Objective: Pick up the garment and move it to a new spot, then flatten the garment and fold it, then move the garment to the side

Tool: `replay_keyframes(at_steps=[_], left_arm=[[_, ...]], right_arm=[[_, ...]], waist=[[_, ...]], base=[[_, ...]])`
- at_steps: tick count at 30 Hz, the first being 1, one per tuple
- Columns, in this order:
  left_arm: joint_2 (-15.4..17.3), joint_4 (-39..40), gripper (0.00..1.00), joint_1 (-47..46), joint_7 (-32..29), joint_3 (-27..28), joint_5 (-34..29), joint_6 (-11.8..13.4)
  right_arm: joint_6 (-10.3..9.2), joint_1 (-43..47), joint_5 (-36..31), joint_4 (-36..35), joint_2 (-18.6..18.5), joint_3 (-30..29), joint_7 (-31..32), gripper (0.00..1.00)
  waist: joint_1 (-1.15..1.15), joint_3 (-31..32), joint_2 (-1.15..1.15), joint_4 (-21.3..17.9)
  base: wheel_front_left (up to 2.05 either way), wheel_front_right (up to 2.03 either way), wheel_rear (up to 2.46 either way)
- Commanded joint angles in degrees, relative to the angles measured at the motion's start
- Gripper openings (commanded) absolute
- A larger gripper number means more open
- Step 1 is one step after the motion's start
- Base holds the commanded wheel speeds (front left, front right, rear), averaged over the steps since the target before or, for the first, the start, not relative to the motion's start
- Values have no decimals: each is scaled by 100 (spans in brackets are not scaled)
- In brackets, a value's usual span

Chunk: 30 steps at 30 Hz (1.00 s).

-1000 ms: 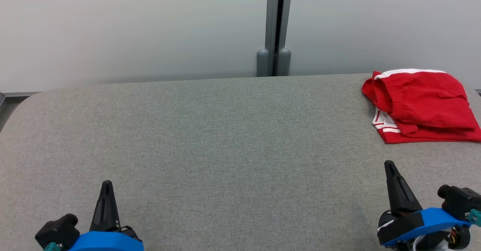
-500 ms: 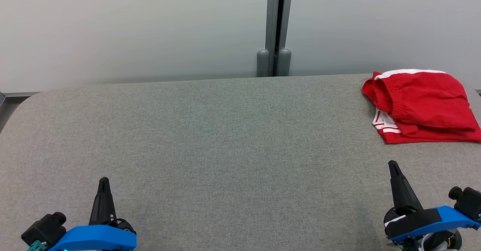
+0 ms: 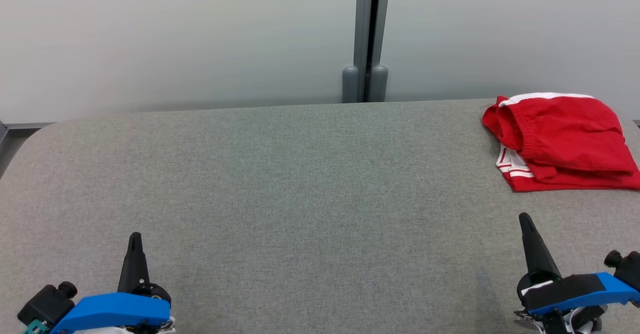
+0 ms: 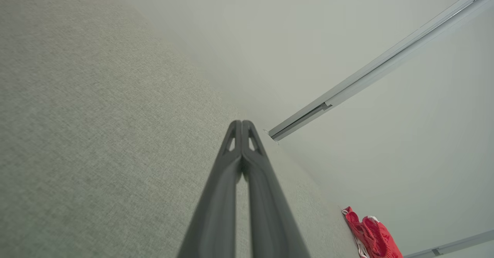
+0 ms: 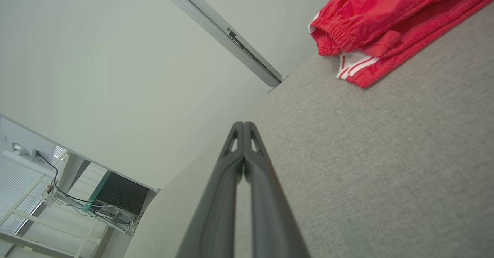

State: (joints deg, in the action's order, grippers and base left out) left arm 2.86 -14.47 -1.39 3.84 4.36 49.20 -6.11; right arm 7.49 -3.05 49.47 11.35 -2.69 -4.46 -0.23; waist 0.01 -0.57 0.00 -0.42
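Your left gripper (image 3: 135,238) and right gripper (image 3: 524,219) sit pinched closed, empty, over the grey fabric-covered table (image 3: 300,174); one folded red garment with white stripes (image 3: 560,139) lies far right.

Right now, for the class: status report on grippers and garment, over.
Left gripper shut, empty. Right gripper shut, empty, short of garment. Garment roughly folded, table's far right. Nothing in the way.

left tool (image 3: 134,238): closed, low-left | right tool (image 3: 525,220): closed, low-right
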Motion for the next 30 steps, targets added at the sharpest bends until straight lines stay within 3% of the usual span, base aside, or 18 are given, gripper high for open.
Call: replay_keyframes(at_steps=[1, 30], left_arm=[[9, 75, 0, -162, -53, 22, 231, -36], [7, 69, 0, -323, -510, 127, 2099, -93]], right_arm=[[0, -170, 242, -45, -21, -33, 42, 0], [1, -255, 2094, 99, -26, -116, 335, 0]], waist=[[-1, 1, 0, 1], [-1, 15, 0, 16]], base=[[0, 0, 0], [0, 0, 0]])
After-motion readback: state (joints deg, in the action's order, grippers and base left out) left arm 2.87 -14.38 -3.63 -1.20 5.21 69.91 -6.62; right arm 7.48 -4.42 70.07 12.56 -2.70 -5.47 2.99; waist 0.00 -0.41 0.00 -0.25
